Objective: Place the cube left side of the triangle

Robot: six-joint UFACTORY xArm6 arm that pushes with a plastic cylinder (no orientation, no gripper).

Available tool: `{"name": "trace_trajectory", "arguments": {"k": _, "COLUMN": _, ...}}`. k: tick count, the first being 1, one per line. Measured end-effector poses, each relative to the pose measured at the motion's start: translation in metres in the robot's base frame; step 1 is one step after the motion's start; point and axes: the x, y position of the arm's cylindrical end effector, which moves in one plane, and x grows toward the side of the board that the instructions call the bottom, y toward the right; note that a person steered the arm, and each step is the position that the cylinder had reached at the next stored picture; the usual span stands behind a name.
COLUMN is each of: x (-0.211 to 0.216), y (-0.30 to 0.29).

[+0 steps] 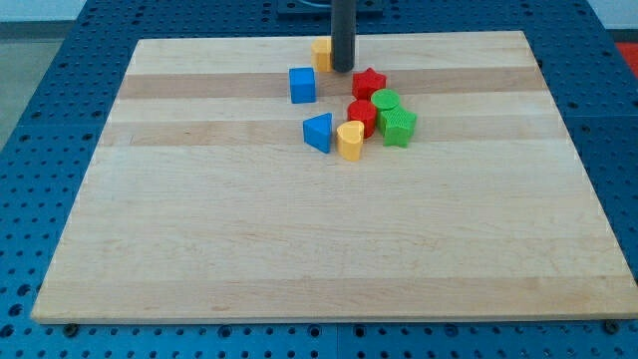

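A blue cube sits on the wooden board near the view's top, left of centre. A blue triangle lies below it, slightly to the right. My tip is at the lower end of the dark rod, up and to the right of the blue cube, apart from it. The rod partly hides a yellow block at the view's top.
A cluster lies right of the triangle: a yellow heart-shaped block, a red cylinder, a red star, a green cylinder and a green star-shaped block. Blue perforated table surrounds the board.
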Motion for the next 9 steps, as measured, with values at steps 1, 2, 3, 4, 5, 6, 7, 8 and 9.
{"name": "trace_trajectory", "arguments": {"k": 1, "x": -0.035, "y": 0.0}}
{"name": "trace_trajectory", "arguments": {"k": 2, "x": -0.051, "y": -0.002}}
{"name": "trace_trajectory", "arguments": {"k": 3, "x": -0.051, "y": -0.014}}
{"name": "trace_trajectory", "arguments": {"k": 4, "x": -0.043, "y": -0.024}}
{"name": "trace_trajectory", "arguments": {"k": 5, "x": -0.036, "y": -0.024}}
{"name": "trace_trajectory", "arguments": {"k": 6, "x": -0.03, "y": -0.024}}
{"name": "trace_trajectory", "arguments": {"k": 7, "x": -0.015, "y": -0.025}}
{"name": "trace_trajectory", "arguments": {"k": 8, "x": -0.004, "y": -0.03}}
{"name": "trace_trajectory", "arguments": {"k": 9, "x": -0.004, "y": -0.046}}
